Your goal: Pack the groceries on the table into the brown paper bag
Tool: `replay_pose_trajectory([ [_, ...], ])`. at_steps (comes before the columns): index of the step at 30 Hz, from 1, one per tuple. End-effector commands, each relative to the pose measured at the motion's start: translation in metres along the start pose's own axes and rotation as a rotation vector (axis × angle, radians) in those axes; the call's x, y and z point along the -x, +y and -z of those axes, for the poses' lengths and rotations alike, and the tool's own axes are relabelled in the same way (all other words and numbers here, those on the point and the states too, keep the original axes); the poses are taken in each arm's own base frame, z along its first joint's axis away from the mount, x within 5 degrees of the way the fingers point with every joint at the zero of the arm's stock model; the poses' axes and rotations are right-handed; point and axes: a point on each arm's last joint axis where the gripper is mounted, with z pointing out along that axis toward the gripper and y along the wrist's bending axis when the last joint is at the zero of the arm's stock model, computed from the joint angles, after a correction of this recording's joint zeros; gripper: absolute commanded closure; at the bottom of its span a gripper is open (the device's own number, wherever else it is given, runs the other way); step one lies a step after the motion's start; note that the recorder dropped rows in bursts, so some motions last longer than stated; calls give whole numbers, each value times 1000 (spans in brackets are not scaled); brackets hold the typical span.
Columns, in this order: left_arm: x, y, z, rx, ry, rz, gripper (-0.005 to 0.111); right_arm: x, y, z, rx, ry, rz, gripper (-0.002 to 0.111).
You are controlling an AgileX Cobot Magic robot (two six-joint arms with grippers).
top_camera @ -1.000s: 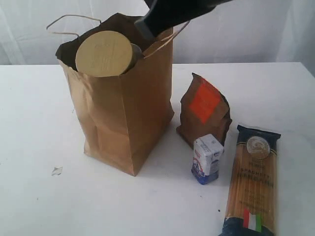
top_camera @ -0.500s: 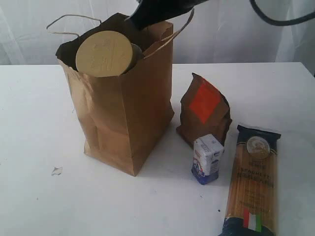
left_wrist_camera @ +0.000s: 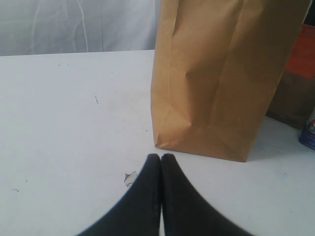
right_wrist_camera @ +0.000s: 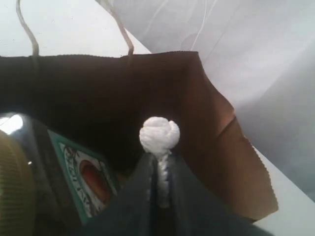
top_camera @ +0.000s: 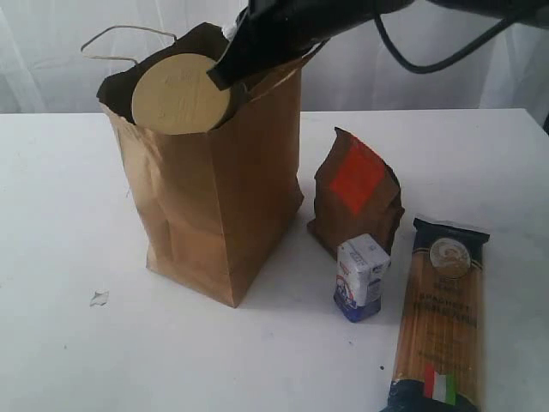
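Descent: right gripper [right_wrist_camera: 158, 164] has come down to the mouth of the brown paper bag [top_camera: 214, 189], just beside the tan-lidded clear jar [top_camera: 180, 93] inside, jaws pinching a white lump [right_wrist_camera: 159, 133]. Left gripper [left_wrist_camera: 161, 158] low over the table [left_wrist_camera: 59, 123] near the bag's base, jaws pressed together.

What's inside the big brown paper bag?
A jar with a tan lid pokes out of the brown paper bag. The right fingers pinch a white lump at its mouth. The bag's dark bottom is hidden, so anything deeper can't be seen.
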Motion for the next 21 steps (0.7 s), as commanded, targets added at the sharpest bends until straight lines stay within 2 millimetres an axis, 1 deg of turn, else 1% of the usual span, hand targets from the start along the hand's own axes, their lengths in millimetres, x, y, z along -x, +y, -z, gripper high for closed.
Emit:
replay_pose_trajectory([
  [1, -1, 0, 0, 2, -1, -1, 107, 1, -6, -3, -25, -34, -12, 103],
  [6, -1, 0, 0, 2, -1, -1, 107, -2, -11, -8, -37, -35, -41, 103],
  [8, -1, 0, 0, 2, -1, -1, 107, -3, -13, -9, -39, -30, -44, 100],
  [9, -1, 0, 0, 2, -1, -1, 107, -3, -13, -9, -39, -30, -44, 97],
  [12, -1, 0, 0, 2, -1, -1, 107, -2, -13, -7, -38, -27, -44, 81],
  [13, -1, 0, 0, 2, -1, -1, 107, 0, -14, -6, -39, -28, -44, 73],
  [15, -1, 0, 0, 2, -1, -1, 107, 3, -15, -5, -40, -31, -44, 62],
  [16, -1, 0, 0, 2, -1, -1, 107, 5, -16, -2, -44, -41, -44, 59],
  [21, -1, 0, 0, 2, -1, -1, 107, 15, -19, 12, -58, -81, -44, 58],
])
